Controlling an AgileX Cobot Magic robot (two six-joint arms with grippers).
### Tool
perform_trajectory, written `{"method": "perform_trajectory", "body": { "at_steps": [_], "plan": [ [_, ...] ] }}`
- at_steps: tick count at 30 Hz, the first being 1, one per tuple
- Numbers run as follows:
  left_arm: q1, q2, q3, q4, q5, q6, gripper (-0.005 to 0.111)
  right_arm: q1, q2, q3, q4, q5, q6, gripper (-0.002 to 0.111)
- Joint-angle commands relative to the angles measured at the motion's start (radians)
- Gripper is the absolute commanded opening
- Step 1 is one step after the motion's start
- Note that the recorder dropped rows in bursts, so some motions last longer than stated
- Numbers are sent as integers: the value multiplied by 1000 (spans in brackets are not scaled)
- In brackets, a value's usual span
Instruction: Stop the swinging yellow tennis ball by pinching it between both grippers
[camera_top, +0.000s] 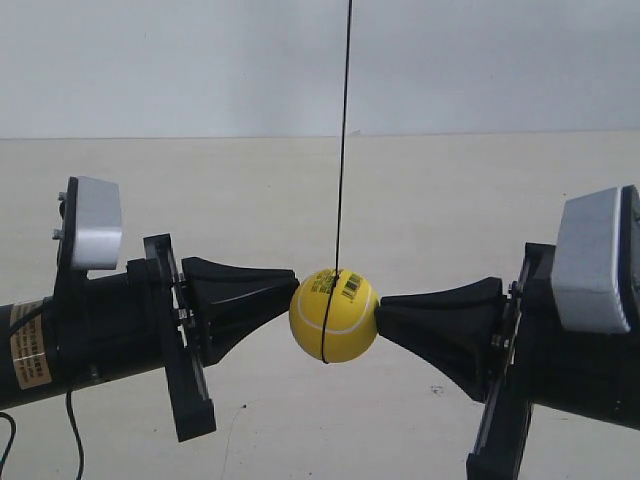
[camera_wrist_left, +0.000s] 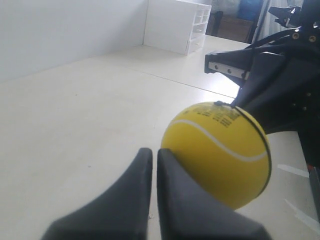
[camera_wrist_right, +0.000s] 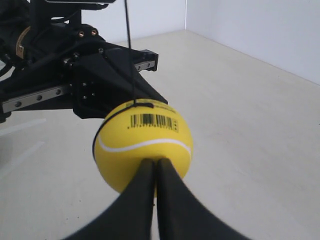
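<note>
**A:** Any containers near you?

**B:** One. A white drawer unit (camera_wrist_left: 177, 25) stands at the far end of the counter (camera_top: 430, 200), seen from my left wrist. I cannot tell what its drawers hold.

**A:** And the surface, the room?

**B:** The counter is pale cream with a bright patch of light on it. A plain white wall (camera_top: 200, 60) rises behind it.

**A:** Where is the ball?

**B:** The yellow tennis ball (camera_top: 334, 315) hangs above the counter on a thin black string (camera_top: 343, 130). The string loops round the ball and runs up from its twelve o'clock, out of the exterior view. In that view one tapered black tip touches the ball at ten o'clock and the other at three o'clock. The barcode (camera_top: 351, 288) sits at about one o'clock.

**A:** How are your hands?

**B:** My left hand (camera_wrist_left: 154, 152) has its jaws closed together, with only a thin slit between them, and the tips press on the ball's side. My right hand (camera_wrist_right: 155, 162) is closed the same way, tips against the ball just under the white seam. Neither hand wraps the ball; it is pinched between the two tips.
</note>
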Motion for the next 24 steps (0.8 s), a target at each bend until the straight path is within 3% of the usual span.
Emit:
{"method": "perform_trajectory", "body": {
  "at_steps": [1, 14, 24],
  "plan": [
    [-19, 3, -3, 61, -41, 3, 5, 1, -1, -6, 5, 1, -8, 0],
    [-19, 3, -3, 68, 32, 3, 5, 1, -1, -6, 12, 15, -24, 0],
    [-19, 1, -3, 8, 37, 26, 5, 1, -1, -6, 139, 121, -81, 0]
  ]
}}
